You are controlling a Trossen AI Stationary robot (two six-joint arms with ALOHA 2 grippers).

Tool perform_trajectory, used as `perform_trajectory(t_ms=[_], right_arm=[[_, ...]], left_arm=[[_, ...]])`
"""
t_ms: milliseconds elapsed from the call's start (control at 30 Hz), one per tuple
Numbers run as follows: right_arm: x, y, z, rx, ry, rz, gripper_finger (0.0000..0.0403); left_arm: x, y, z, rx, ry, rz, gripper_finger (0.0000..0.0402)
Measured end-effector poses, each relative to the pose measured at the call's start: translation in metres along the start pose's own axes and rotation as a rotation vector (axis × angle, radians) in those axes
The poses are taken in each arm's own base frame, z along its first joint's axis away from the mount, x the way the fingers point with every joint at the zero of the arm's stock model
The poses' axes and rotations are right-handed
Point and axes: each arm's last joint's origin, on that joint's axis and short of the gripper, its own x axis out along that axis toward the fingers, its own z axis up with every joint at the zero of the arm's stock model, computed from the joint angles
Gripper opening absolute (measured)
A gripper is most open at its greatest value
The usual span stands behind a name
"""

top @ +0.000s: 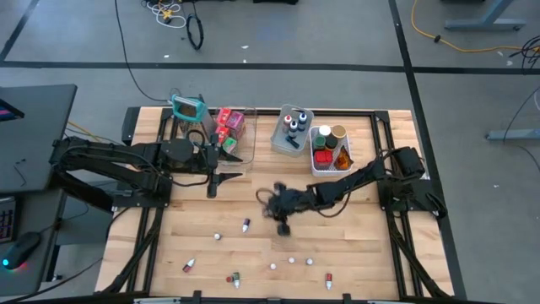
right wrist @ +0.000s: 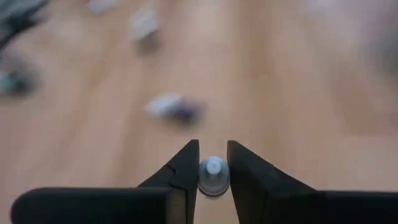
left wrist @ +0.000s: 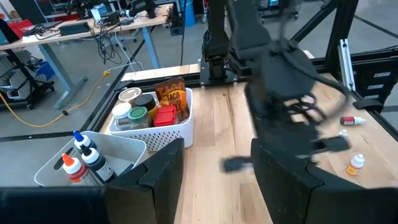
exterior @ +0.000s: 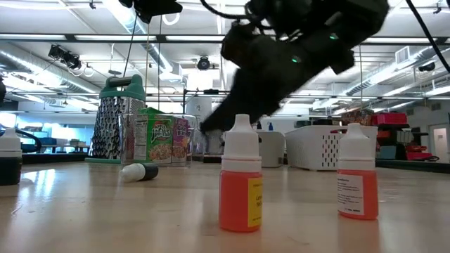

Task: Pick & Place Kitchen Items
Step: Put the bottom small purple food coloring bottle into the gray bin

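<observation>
My right gripper (top: 284, 226) reaches out over the middle of the table, with its fingers closed around a small white-capped bottle (right wrist: 213, 177). Several more little bottles lie loose on the near half of the wood: one dark-bodied (top: 245, 225), one red (top: 188, 265), and white-capped ones (top: 292, 260). In the low view two orange dropper bottles (exterior: 240, 176) (exterior: 356, 172) stand upright in front, and one bottle (exterior: 140, 171) lies on its side. My left gripper (left wrist: 217, 180) waits open and empty above the table's left part, near the clear bin. My right gripper pinches the little bottle just below its white cap (right wrist: 213, 167), one finger (right wrist: 186, 171) on each side. The fingers slant down from the table's right side. The wrist view is blurred, and I cannot tell whether the bottle is off the wood.
Along the far edge stand a teal-framed grater (top: 187, 108), a clear bin with packets (top: 234, 127), a grey bin with dark-capped bottles (top: 283, 135) and a white bin with jars (top: 314, 165). Bare wood lies between the two arms.
</observation>
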Motion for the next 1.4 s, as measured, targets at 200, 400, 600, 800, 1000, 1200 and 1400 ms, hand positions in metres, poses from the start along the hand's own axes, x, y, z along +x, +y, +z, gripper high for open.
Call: perform_trajectory(t_ms=[200, 400, 600, 800, 1000, 1200, 1400], right_arm=[[-0.030, -0.045, 0.036, 0.054, -0.133, -0.318, 0.0073], [-0.068, -0.095, 0.056, 0.078, -0.164, -0.451, 0.0073], [-0.087, -0.143, 0.054, 0.137, -0.162, -0.565, 0.0079], [-0.095, -0.176, 0.037, 0.203, -0.049, -0.638, 0.0080], [-0.100, -0.188, 0.031, 0.244, -0.020, -0.669, 0.0081], [-0.100, -0.195, 0.029, 0.240, -0.022, -0.633, 0.0081], [-0.099, -0.204, 0.020, 0.319, -0.002, -0.645, 0.0081]], left_arm=[[0.000, 0.000, 0.000, 0.000, 0.000, 0.000, 0.0194], [0.000, 0.000, 0.000, 0.000, 0.001, 0.000, 0.0194], [0.000, 0.000, 0.000, 0.002, 0.001, 0.000, 0.0194], [0.000, 0.000, 0.000, 0.003, 0.001, 0.001, 0.0194], [0.000, 0.000, 0.000, 0.030, 0.002, 0.012, 0.0194], [0.000, 0.000, 0.000, 0.030, 0.003, 0.015, 0.0194], [0.000, 0.000, 0.000, 0.026, 0.003, 0.015, 0.0194]])
